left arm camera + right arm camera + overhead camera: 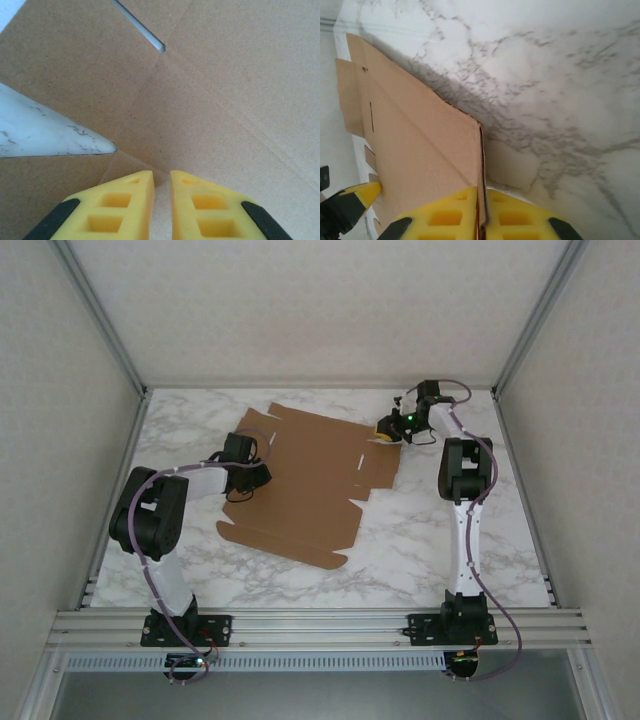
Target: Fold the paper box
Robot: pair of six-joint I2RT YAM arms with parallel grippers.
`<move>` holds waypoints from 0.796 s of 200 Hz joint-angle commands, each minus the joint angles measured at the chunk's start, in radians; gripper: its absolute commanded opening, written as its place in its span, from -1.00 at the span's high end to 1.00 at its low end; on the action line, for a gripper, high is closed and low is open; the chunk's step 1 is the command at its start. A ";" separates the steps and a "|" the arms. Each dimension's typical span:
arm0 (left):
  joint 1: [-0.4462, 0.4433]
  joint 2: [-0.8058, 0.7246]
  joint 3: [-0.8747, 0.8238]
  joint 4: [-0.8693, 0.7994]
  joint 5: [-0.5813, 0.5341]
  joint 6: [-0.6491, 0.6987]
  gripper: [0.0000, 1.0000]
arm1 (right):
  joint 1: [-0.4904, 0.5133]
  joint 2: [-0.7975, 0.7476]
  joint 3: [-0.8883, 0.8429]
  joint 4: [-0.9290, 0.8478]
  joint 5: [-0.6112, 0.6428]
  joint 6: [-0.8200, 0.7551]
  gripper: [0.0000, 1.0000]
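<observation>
Top external view: one paper box [310, 485] lies opened out as a flat brown sheet on the marble table [430, 550], left of centre and turned slightly askew. Its far edge lies near the back wall, and its near corner is well apart from the rail that carries the two arm bases. Bare marble lies open to the right of the sheet as far as the right arm, and in a broad strip along the near side. To the left, a narrower band of marble runs to the side wall.

There are two arms and two tools. The left tool [245, 478] sits at the sheet's left edge. In the left wrist view its yellow fingers [125, 200] are drawn nearly together, with a thin slit between them, above creased cardboard and beside a notch where marble shows. Whether any board is caught in the slit I cannot tell.

The right tool [388, 437] is at the sheet's far right corner. In the right wrist view its fingers [450, 217] are clenched on the cardboard edge, which stands edge-on between them and is raised off the marble.
</observation>
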 commanded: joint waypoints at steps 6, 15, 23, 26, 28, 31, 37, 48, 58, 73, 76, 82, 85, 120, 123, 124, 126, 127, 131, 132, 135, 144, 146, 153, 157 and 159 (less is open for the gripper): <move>0.018 -0.028 0.004 -0.113 -0.018 0.008 0.60 | 0.023 -0.159 -0.172 0.181 0.001 0.006 0.84; 0.020 -0.047 0.029 -0.134 -0.008 0.012 0.57 | 0.023 -0.210 -0.234 0.251 0.014 0.005 0.86; 0.025 -0.068 0.054 -0.154 0.003 0.013 0.55 | 0.024 -0.251 -0.284 0.315 0.012 0.000 0.89; 0.028 -0.076 0.063 -0.161 0.009 0.012 0.54 | 0.023 -0.266 -0.303 0.337 0.009 0.000 0.90; 0.029 -0.081 0.070 -0.165 0.011 0.012 0.54 | 0.023 -0.276 -0.316 0.353 0.008 0.000 0.90; 0.032 -0.088 0.080 -0.172 0.017 0.010 0.53 | 0.023 -0.289 -0.335 0.377 0.009 -0.001 0.90; 0.037 -0.104 0.101 -0.183 0.030 0.003 0.51 | 0.024 -0.318 -0.379 0.431 0.003 0.000 0.88; 0.045 -0.125 0.142 -0.195 0.067 -0.019 0.49 | 0.024 -0.371 -0.468 0.551 -0.009 0.004 0.85; 0.047 -0.137 0.184 -0.202 0.109 -0.041 0.44 | 0.025 -0.422 -0.549 0.661 -0.004 0.009 0.85; 0.046 -0.142 0.245 -0.199 0.174 -0.099 0.30 | 0.027 -0.489 -0.651 0.788 0.015 0.001 0.82; 0.045 -0.143 0.254 -0.192 0.186 -0.114 0.26 | 0.028 -0.500 -0.670 0.810 0.020 -0.003 0.83; 0.044 -0.145 0.272 -0.174 0.216 -0.147 0.17 | 0.030 -0.521 -0.705 0.845 0.034 -0.013 0.83; 0.043 -0.145 0.281 -0.165 0.227 -0.157 0.13 | 0.031 -0.532 -0.721 0.862 0.038 -0.020 0.83; 0.012 -0.030 0.486 -0.206 0.268 -0.368 -0.26 | 0.071 -0.643 -0.847 0.926 0.133 -0.186 0.80; 0.006 -0.013 0.513 -0.220 0.265 -0.381 -0.28 | 0.077 -0.651 -0.853 0.924 0.146 -0.202 0.79; 0.004 -0.007 0.522 -0.229 0.264 -0.385 -0.28 | 0.078 -0.653 -0.854 0.924 0.150 -0.207 0.79; 0.001 0.005 0.539 -0.242 0.264 -0.393 -0.29 | 0.081 -0.658 -0.856 0.923 0.159 -0.216 0.79; 0.000 0.012 0.549 -0.247 0.264 -0.396 -0.29 | 0.082 -0.661 -0.857 0.922 0.162 -0.221 0.79; -0.008 0.035 0.586 -0.271 0.260 -0.411 -0.31 | 0.088 -0.671 -0.865 0.919 0.174 -0.236 0.79; -0.009 0.038 0.595 -0.278 0.259 -0.415 -0.32 | 0.090 -0.673 -0.867 0.919 0.177 -0.240 0.79; -0.014 0.058 0.622 -0.295 0.258 -0.425 -0.34 | 0.092 -0.680 -0.869 0.918 0.186 -0.250 0.79; -0.031 0.107 0.699 -0.336 0.254 -0.456 -0.41 | 0.101 -0.697 -0.880 0.920 0.210 -0.270 0.78; -0.034 0.117 0.713 -0.343 0.255 -0.464 -0.42 | 0.102 -0.702 -0.883 0.920 0.216 -0.275 0.78; -0.045 0.151 0.763 -0.367 0.255 -0.491 -0.46 | 0.106 -0.717 -0.891 0.924 0.235 -0.287 0.78; -0.050 0.171 0.791 -0.382 0.253 -0.505 -0.48 | 0.108 -0.726 -0.897 0.928 0.245 -0.292 0.78; -0.052 0.181 0.806 -0.390 0.250 -0.510 -0.49 | 0.108 -0.729 -0.900 0.931 0.250 -0.293 0.78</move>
